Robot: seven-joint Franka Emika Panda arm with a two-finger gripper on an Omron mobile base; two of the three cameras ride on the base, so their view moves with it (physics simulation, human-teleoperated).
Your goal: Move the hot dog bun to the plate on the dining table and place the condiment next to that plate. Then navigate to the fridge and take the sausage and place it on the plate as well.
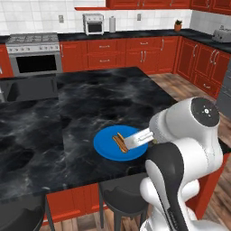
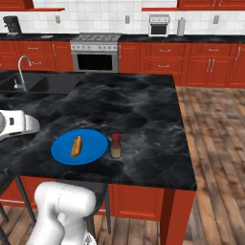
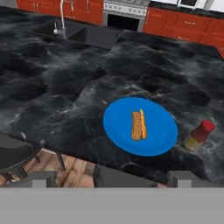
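The hot dog bun (image 3: 138, 125) lies lengthwise in the middle of the blue plate (image 3: 118, 131), which rests on the dining table (image 3: 65, 87) near its front edge. Both base views show the same bun (image 1: 119, 142) (image 2: 76, 146) on the plate (image 1: 104, 145) (image 2: 93, 143). The condiment (image 2: 116, 146) (image 3: 199, 135) stands upright just right of the plate, close to its rim and apart from it. My gripper (image 3: 113, 178) hangs open and empty above the table's front edge, back from the plate. The fridge and the sausage are out of view.
A sink (image 2: 28, 83) with a tap sits in the table's far left part. Dark stools (image 1: 122, 198) (image 3: 17, 157) stand under the front edge. A stove (image 2: 95, 52) and red cabinets line the back wall. Wooden floor (image 2: 215, 143) lies to the right.
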